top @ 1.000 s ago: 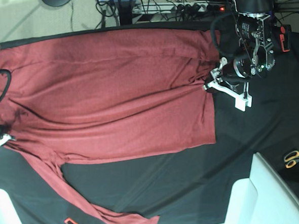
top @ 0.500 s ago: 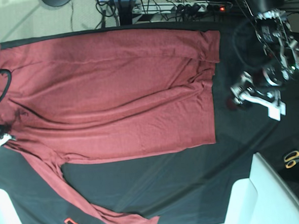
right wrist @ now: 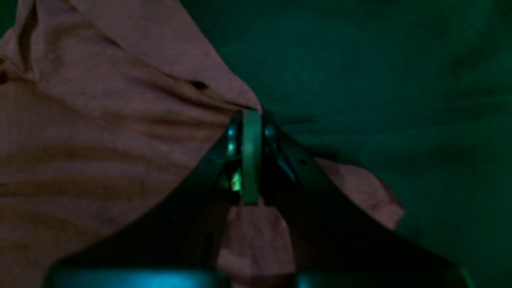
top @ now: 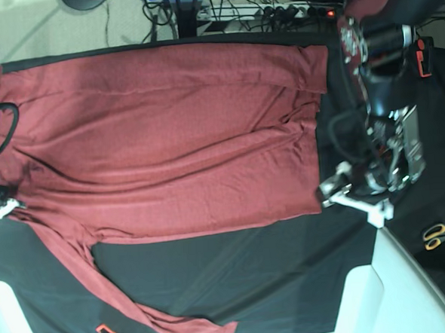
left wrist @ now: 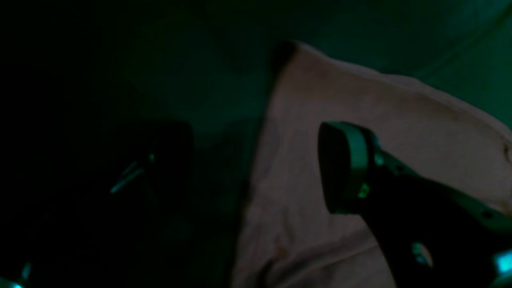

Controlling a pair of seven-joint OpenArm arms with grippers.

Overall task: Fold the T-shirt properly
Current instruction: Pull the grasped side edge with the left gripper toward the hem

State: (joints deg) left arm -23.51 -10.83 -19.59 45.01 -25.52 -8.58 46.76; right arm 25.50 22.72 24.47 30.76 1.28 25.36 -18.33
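My left end effector (top: 353, 196), open and empty, hangs just off the shirt's (top: 168, 147) hem corner; my right end effector (right wrist: 251, 120) stays pinched on cloth.

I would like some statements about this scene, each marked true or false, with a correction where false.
1. The T-shirt lies spread on the black cloth. True.
2. The left gripper is shut on the shirt's hem. False: its jaws are open and hold nothing; it sits just off the shirt's corner.
3. The right gripper is shut, pinching an edge of the shirt. True, as the right wrist view shows.
4. Both sleeves are folded onto the body. False: one sleeve stretches out across the cloth toward the near edge.
5. A pair of scissors with yellow handles lies on the shirt. False: it lies on the black cloth, apart from the shirt.
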